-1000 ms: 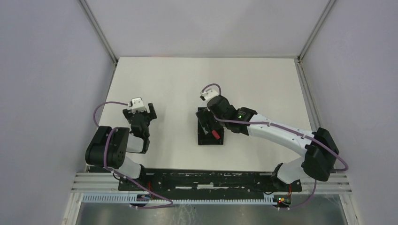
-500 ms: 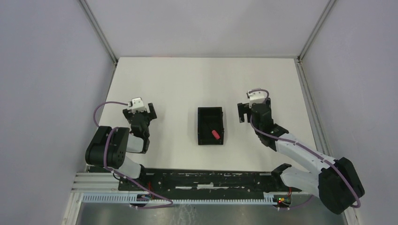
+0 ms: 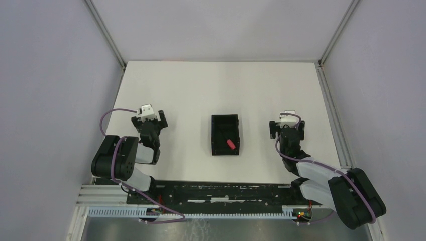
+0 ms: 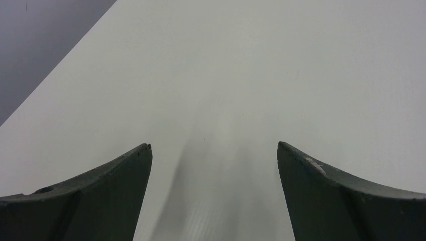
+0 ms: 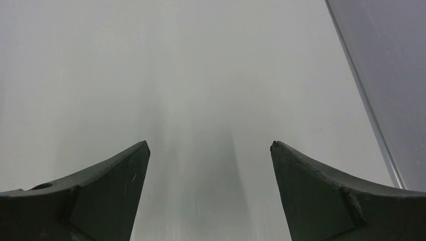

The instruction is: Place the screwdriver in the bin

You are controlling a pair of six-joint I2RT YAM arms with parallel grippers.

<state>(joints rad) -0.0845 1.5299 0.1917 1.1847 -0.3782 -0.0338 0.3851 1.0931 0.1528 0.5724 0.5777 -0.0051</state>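
Completion is the fair reading here. The screwdriver (image 3: 230, 143) lies inside the bin (image 3: 224, 119), its red handle tilted near the bin's 5 o'clock corner. The thin shaft is too dark to pick out against the black floor, so I cannot tell which way it points. Nothing red shows over a wall, and the tool seems to rest wholly within.

The bin stands on the white table (image 3: 191, 85), about midway between the two arms. Neither arm touches it. The right gripper (image 3: 287, 128) sits at the bin's 3 o'clock, well apart from it. In the right wrist view its jaws are spread wide, with only bare table between them and nothing held. The left gripper (image 3: 148, 120) sits at the bin's 9 o'clock, also well apart. Its wrist view shows the same: jaws released and empty above plain tabletop.

Judging by this, the placing step is done and no handling is left. At most the arms may need to settle at rest near their bases, at 6 o'clock.
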